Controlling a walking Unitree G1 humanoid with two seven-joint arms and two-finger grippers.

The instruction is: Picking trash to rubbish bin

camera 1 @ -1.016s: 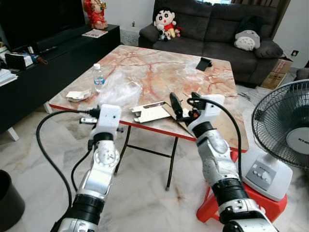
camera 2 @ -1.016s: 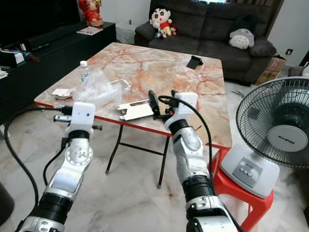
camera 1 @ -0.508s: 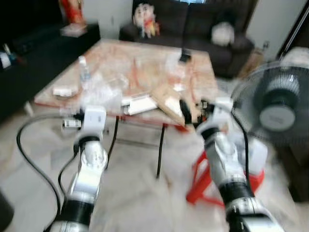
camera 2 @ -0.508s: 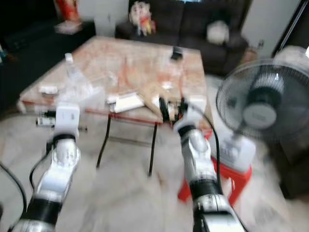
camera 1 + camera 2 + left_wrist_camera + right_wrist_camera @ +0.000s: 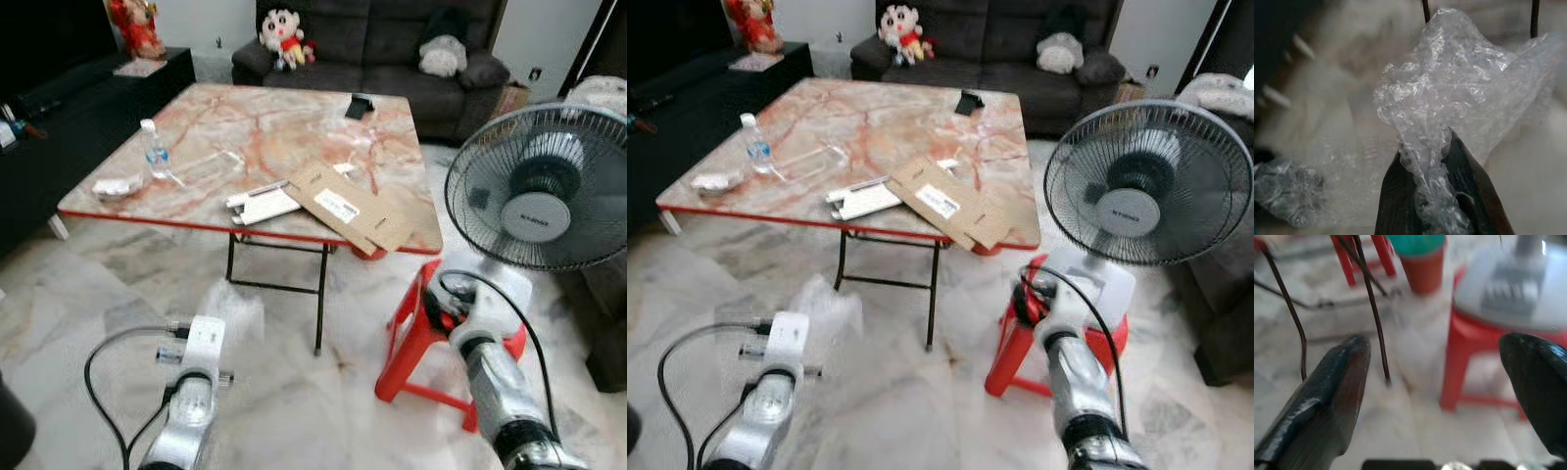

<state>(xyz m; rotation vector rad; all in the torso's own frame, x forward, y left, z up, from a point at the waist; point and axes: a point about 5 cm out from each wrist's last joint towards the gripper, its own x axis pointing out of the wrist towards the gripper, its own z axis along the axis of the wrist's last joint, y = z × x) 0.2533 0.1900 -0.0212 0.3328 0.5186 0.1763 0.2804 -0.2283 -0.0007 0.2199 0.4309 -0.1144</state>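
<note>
From the head views, the left hand (image 5: 201, 338) sat low over the marble floor (image 5: 294, 392), a crumpled plastic wrap (image 5: 233, 305) bunched at it, well away from the desk (image 5: 245, 211) edge; open floor lay all round. Its wrist view showed both fingers (image 5: 1396, 196) pinched on the wrap (image 5: 1449, 103) (feather-light, limp, slippery, I'd guess). The right hand (image 5: 1435, 382) gaped wide, empty, beside the red stool (image 5: 1474, 352).

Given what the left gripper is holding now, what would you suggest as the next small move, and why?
Probably turn left toward the bin. The left gripper is shut on the plastic wrap, held low over the floor and away from the table, and a dark, round bin edge shows at the robot's left. The right gripper is open and empty.
</note>
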